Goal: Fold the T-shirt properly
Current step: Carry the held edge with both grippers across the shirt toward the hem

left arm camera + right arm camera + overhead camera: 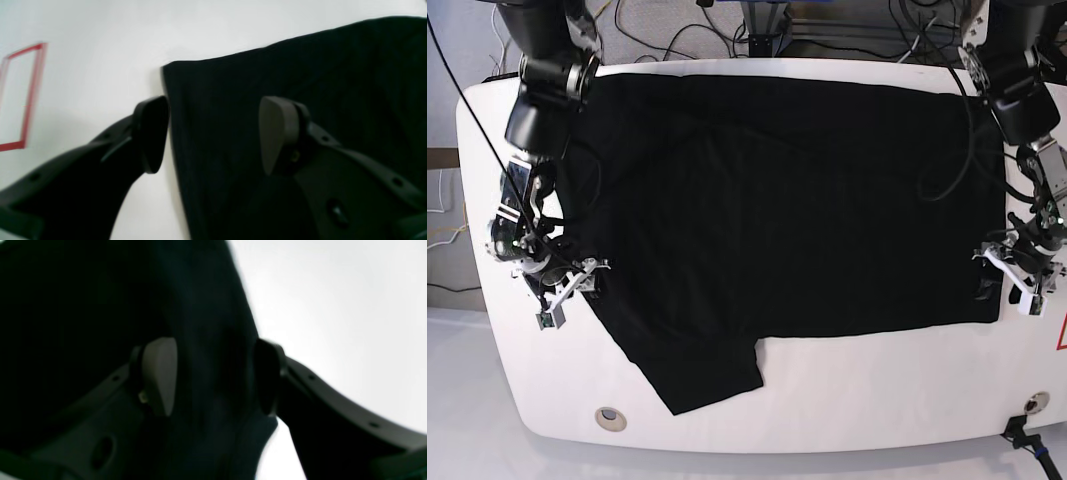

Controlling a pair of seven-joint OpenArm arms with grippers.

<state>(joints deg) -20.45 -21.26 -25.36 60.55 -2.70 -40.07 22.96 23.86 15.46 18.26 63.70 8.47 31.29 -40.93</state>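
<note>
**Asker:** Where is the shirt lying, and what are the two arms doing?

**Describer:** The large plain black cloth T-shirt is lying spread over most of the white bench, one short sleeve sticking out toward the front edge. No print is showing on the upward face. The left gripper is sitting at the shirt's side edge, on the right of the base view. Its jaws are spread, one pad over bare bench just beside the hem and the other over the cloth, so the edge is lying between them. The right gripper is sitting at the opposite side edge. Its jaws are also spread, with a fold of dark fabric between the pads but not pinched.

**Asker:** What could be going wrong from here?

**Describer:** Judging from these views, the main risk is an uneven grab. The left gripper is straddling only a thin margin near a corner, so closing may be catching one layer, or nothing, and the cloth could be slipping out on the lift. The right side is blurred and dark, so how many layers are lying between its pads cannot be told. If one side is gripping and the other is missing, the shirt would be dragging askew and bunching. The loose sleeve could also be folding under crookedly.
</note>
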